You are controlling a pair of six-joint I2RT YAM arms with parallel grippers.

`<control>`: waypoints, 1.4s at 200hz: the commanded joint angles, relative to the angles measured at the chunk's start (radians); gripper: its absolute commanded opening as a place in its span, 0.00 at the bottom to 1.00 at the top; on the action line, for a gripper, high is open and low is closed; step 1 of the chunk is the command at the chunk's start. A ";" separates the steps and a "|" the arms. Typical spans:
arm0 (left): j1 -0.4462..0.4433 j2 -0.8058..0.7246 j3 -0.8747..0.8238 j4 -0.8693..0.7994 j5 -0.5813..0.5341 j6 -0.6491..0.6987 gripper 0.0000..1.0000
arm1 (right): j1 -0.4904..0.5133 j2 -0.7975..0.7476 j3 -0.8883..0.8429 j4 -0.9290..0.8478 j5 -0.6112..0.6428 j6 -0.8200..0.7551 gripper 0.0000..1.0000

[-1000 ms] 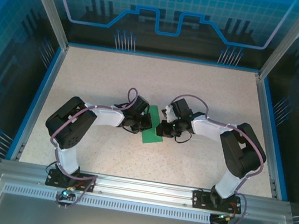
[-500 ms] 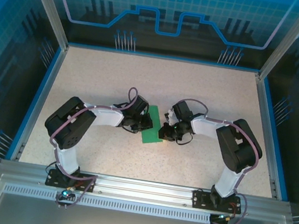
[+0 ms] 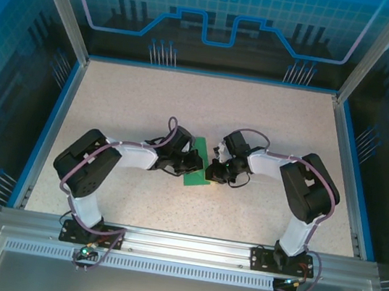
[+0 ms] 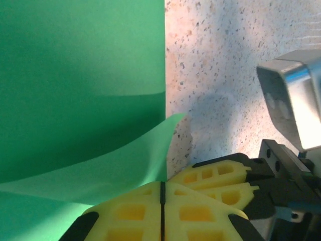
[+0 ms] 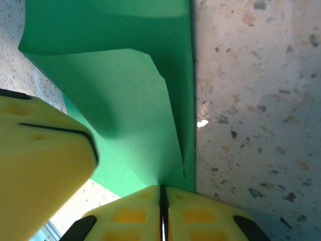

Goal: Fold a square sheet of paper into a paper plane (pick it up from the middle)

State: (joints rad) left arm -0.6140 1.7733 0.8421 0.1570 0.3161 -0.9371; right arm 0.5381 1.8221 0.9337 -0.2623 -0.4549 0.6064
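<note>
Left gripper [image 4: 161, 187] and right gripper [image 5: 160, 190] are close together, the right one pinching a raised flap of the green sheet [image 4: 80, 75]. Its long edge runs straight ahead of both.

**A:** What did my arms do over that last second?

**B:** You pushed your left gripper [image 3: 190, 162] rightward over the green sheet of paper [image 3: 195, 177], so it covered more of the middle. Your left elbow swung outward.

**A:** And the right arm?

**B:** You drew its elbow inward and nudged your right gripper [image 3: 214, 170] slightly downward. The two grippers ended up closer together.
</note>
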 commanded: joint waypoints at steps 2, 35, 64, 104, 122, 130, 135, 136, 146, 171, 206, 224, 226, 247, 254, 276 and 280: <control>-0.012 0.049 -0.011 0.036 0.035 -0.032 0.09 | 0.019 0.053 -0.008 -0.061 0.035 0.015 0.11; -0.013 0.068 -0.015 -0.001 0.008 -0.027 0.08 | 0.022 0.060 -0.006 -0.081 0.054 0.010 0.11; -0.001 0.069 -0.031 -0.050 -0.059 -0.004 0.08 | 0.032 0.063 -0.006 -0.117 0.093 -0.012 0.11; 0.044 0.060 -0.027 -0.096 -0.126 0.022 0.07 | 0.043 0.065 -0.023 -0.157 0.133 -0.041 0.10; 0.062 0.059 -0.013 -0.121 -0.148 0.040 0.07 | 0.050 0.062 -0.028 -0.166 0.140 -0.049 0.10; 0.073 0.060 -0.009 -0.129 -0.155 0.046 0.07 | 0.050 0.062 -0.031 -0.169 0.142 -0.052 0.10; 0.078 0.060 -0.009 -0.130 -0.157 0.051 0.07 | 0.051 0.063 -0.034 -0.169 0.142 -0.054 0.10; 0.079 0.061 -0.009 -0.130 -0.157 0.051 0.07 | 0.051 0.062 -0.035 -0.169 0.143 -0.054 0.10; 0.092 0.061 -0.009 -0.131 -0.158 0.058 0.07 | 0.052 0.062 -0.037 -0.171 0.148 -0.057 0.10; 0.118 0.066 -0.001 -0.141 -0.158 0.085 0.08 | 0.051 0.060 -0.043 -0.174 0.150 -0.063 0.10; 0.161 0.067 -0.009 -0.135 -0.158 0.107 0.08 | 0.051 0.056 -0.049 -0.177 0.155 -0.064 0.10; 0.186 0.063 -0.016 -0.136 -0.160 0.123 0.08 | 0.051 0.053 -0.049 -0.177 0.157 -0.062 0.10; 0.189 0.061 -0.018 -0.138 -0.160 0.124 0.08 | 0.051 0.053 -0.049 -0.177 0.158 -0.063 0.10; 0.223 0.046 -0.036 -0.132 -0.170 0.129 0.07 | 0.050 0.047 -0.048 -0.175 0.160 -0.062 0.10; 0.234 0.035 -0.045 -0.129 -0.173 0.127 0.08 | 0.050 0.045 -0.047 -0.175 0.159 -0.062 0.10; 0.257 0.003 -0.061 -0.117 -0.170 0.127 0.08 | 0.051 0.042 -0.049 -0.170 0.159 -0.058 0.10; 0.257 -0.003 -0.063 -0.115 -0.167 0.130 0.08 | 0.050 0.041 -0.048 -0.169 0.159 -0.058 0.10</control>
State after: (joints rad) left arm -0.4137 1.7969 0.8223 0.1204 0.2951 -0.8398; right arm 0.5697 1.8244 0.9482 -0.2749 -0.4011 0.5568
